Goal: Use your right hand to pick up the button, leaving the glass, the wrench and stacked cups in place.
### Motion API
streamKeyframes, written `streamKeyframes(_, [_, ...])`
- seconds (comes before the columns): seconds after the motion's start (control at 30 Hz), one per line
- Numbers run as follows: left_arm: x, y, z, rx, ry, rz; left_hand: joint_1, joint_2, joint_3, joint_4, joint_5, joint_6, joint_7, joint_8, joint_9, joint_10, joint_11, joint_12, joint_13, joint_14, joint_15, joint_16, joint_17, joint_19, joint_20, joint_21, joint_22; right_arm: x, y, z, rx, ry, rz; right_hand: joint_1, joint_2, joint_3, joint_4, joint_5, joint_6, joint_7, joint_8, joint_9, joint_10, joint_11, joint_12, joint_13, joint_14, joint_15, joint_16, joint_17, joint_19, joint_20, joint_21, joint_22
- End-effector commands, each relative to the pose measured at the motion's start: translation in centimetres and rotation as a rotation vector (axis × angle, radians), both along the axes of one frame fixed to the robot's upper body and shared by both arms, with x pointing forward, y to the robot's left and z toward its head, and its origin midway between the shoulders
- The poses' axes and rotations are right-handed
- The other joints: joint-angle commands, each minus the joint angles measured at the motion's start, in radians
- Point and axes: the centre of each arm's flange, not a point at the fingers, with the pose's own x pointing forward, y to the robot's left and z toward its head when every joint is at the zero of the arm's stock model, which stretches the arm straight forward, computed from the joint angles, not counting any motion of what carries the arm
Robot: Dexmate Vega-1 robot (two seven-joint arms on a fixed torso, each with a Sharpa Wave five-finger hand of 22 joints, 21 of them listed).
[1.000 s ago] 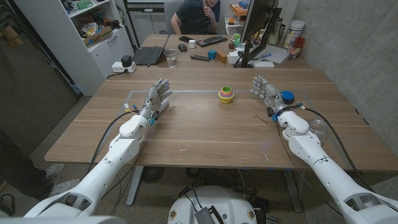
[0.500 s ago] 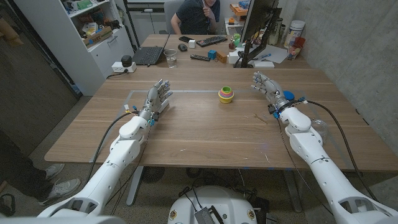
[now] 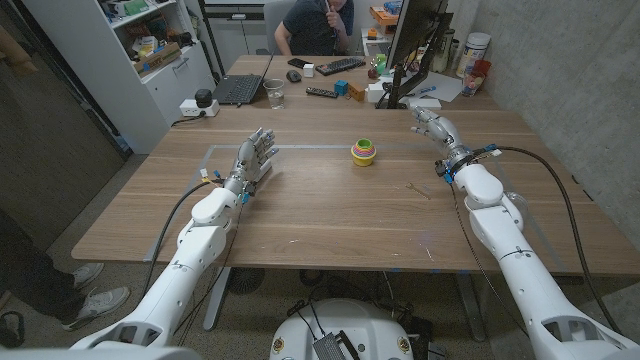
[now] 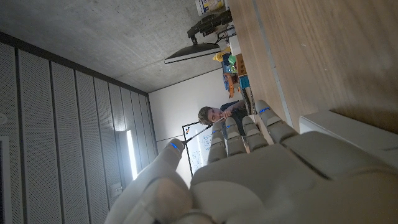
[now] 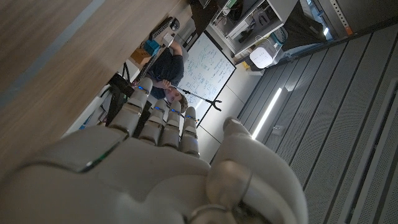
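Observation:
The stacked cups [image 3: 363, 152], yellow and green with a pink rim, stand mid-table towards the far side. A thin small wrench [image 3: 420, 188] lies on the wood near my right forearm. My right hand [image 3: 432, 125] is open above the far right of the table, fingers stretched towards the far edge and holding nothing; its palm fills the right wrist view [image 5: 155, 168]. My right wrist and forearm cover the spot where the blue button lay. My left hand [image 3: 252, 160] is open on the left side, fingers straight [image 4: 249, 143].
A second desk behind the table carries a laptop [image 3: 240, 88], a clear cup [image 3: 274, 93], a keyboard and a monitor [image 3: 415, 40]. A person [image 3: 315, 25] sits there. White tape lines [image 3: 210, 150] mark the wood near my left hand.
My right hand has risen a little and turned; its wrist now covers the blue button. The left hand and the cups have stayed put.

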Motion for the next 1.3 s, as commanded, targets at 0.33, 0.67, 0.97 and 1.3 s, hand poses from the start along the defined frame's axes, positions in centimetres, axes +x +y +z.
streamKeyframes(0.33, [-0.1, -0.3, 0.2, 0.002, -0.005, 0.003, -0.002, 0.001, 0.004, -0.001, 0.006, 0.006, -0.006, 0.003, 0.005, 0.001, -0.001, 0.007, 0.005, 0.004, -0.003, 0.007, 0.004, 0.004, 0.002, -0.002, 0.006, -2.7, -0.9, 4.5, -0.177, -0.226, -0.312, 0.036, -0.002, 0.014, -0.034, 0.007, 0.007, -0.009, 0.004, 0.004, -0.007, -0.016, 0.0, 0.004, -0.023, -0.013, -0.004, 0.002, -0.039, -0.002, -0.013, 0.001])
streamKeyframes(0.67, [0.0, -0.3, 0.2, 0.006, -0.004, 0.007, -0.003, -0.001, 0.003, -0.001, 0.006, 0.007, -0.003, 0.004, 0.005, 0.001, -0.001, 0.007, 0.005, 0.004, -0.003, 0.007, 0.005, 0.005, 0.002, -0.004, 0.006, -3.4, -1.2, 6.1, -0.207, -0.289, -0.42, 0.052, -0.007, 0.019, -0.053, 0.009, 0.008, -0.013, 0.005, 0.004, -0.017, -0.025, -0.002, 0.004, -0.043, -0.024, -0.008, 0.001, -0.056, -0.004, -0.014, 0.001])
streamKeyframes(0.97, [0.2, -0.3, 0.1, 0.011, 0.001, 0.005, -0.004, -0.002, 0.002, -0.001, 0.006, 0.007, -0.006, 0.004, 0.005, 0.002, -0.001, 0.008, 0.005, 0.004, -0.004, 0.008, 0.005, 0.006, 0.001, -0.005, 0.006, -4.4, -1.4, 7.1, -0.236, -0.346, -0.542, 0.067, -0.015, 0.023, -0.072, 0.009, 0.009, -0.018, 0.005, 0.005, -0.031, -0.037, -0.005, 0.004, -0.057, -0.028, -0.009, -0.001, -0.068, 0.002, -0.013, 0.001])
streamKeyframes(1.3, [0.2, -0.3, 0.0, 0.014, 0.001, 0.001, -0.005, -0.004, 0.001, -0.001, 0.006, 0.006, -0.007, 0.003, 0.005, 0.003, -0.002, 0.008, 0.005, 0.004, -0.005, 0.008, 0.005, 0.006, 0.0, -0.007, 0.006, -5.0, -1.5, 8.3, -0.273, -0.376, -0.672, 0.072, -0.033, 0.019, -0.087, 0.006, 0.001, -0.024, 0.002, 0.005, -0.05, -0.046, -0.008, 0.004, -0.071, -0.036, -0.009, 0.0, -0.076, 0.015, -0.012, 0.001])
